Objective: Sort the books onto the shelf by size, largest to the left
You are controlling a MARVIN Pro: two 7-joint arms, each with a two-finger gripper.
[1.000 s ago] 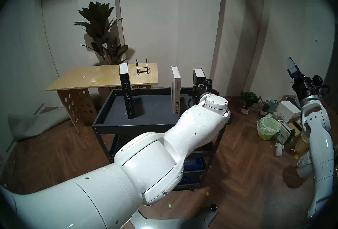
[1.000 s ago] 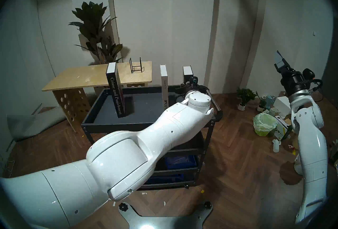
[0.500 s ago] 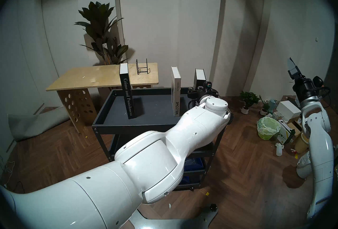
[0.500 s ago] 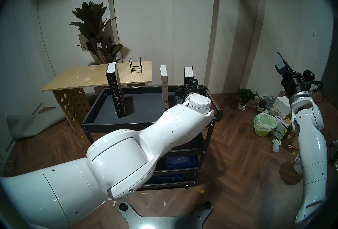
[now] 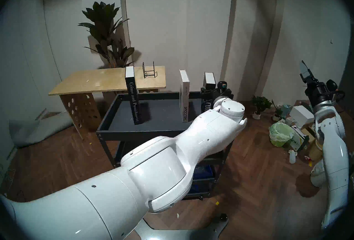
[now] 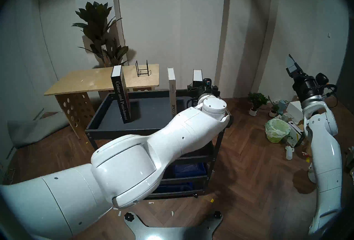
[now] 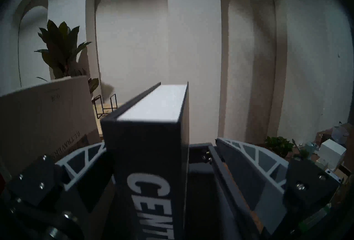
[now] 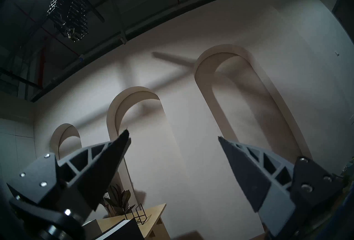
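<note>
Standing upright on my shelf (image 5: 118,108), left to right: Crime and Punishment (image 5: 134,99), WELCOME (image 5: 184,97), CENTURY (image 7: 153,166). My left gripper (image 7: 159,157) straddles CENTURY, jaws wide, right finger clear. My right gripper (image 8: 173,139) hangs wide and empty.

dark tray (image 5: 122,118), three upright books (image 5: 134,99)
</note>
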